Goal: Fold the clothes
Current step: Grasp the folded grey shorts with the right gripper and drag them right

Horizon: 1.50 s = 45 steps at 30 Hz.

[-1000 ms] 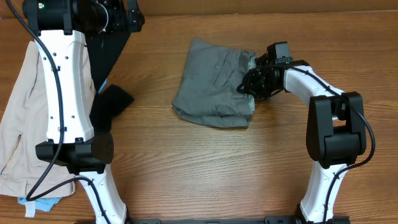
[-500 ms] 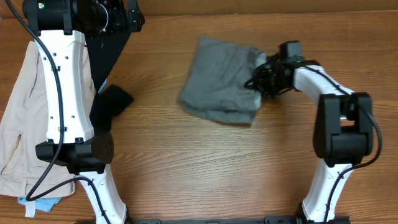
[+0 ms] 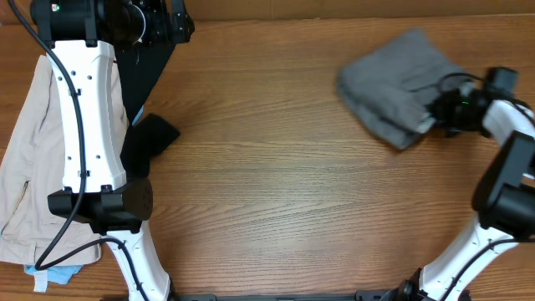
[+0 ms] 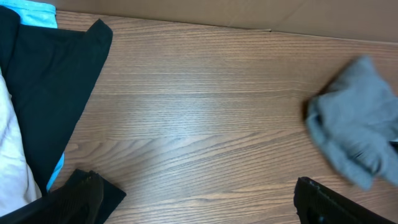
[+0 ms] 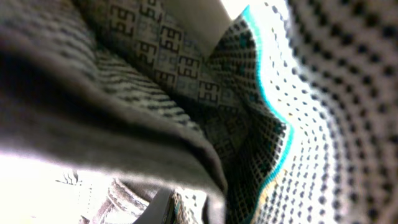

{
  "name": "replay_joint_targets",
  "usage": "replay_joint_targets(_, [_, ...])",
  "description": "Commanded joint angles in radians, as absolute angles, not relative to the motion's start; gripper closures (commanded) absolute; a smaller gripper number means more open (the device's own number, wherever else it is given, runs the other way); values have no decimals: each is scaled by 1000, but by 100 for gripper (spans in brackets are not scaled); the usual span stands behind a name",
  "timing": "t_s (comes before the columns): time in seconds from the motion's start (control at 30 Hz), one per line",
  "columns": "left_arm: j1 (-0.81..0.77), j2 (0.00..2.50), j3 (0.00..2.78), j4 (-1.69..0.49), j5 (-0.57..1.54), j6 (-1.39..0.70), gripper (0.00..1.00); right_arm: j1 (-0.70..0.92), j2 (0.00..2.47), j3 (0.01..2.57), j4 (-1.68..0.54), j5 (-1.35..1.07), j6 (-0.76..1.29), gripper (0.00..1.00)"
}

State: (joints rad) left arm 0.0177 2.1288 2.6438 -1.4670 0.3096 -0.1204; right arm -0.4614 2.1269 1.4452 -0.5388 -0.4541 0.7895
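Note:
The mid-grey shorts lie folded in a bundle at the back right of the table. They also show blurred at the right of the left wrist view. My right gripper is shut on the shorts' right edge. The right wrist view is filled with grey cloth and patterned lining with a teal seam; the gripper's fingers are mostly hidden. My left gripper is at the far left back, open and empty above bare wood.
Beige shorts lie along the table's left edge under the left arm. A black garment lies at the back left, also in the left wrist view. A light blue cloth shows beside it.
My right gripper has pulled the grey shorts far to the right, from the table's middle back to the back right. The left arm has not moved.

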Motion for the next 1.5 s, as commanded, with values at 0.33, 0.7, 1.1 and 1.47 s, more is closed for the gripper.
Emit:
replay_joint_targets(0.33, [19, 2204, 2638, -1466, 303, -101, 0, -552, 2078, 1467, -281, -157, 910, 96])
replay_joint_targets(0.7, [18, 2252, 2638, -1462, 304, -101, 0, -617, 2078, 1467, -312, -128, 813, 96])
replay_joint_targets(1.1, [-7, 2252, 2638, -1444, 303, -101, 0, -659, 2078, 1467, -259, -215, 638, 96])
replay_joint_targets(1.47, [-21, 2252, 2638, -1432, 303, -101, 0, -612, 2088, 1467, -228, -199, 578, 96])
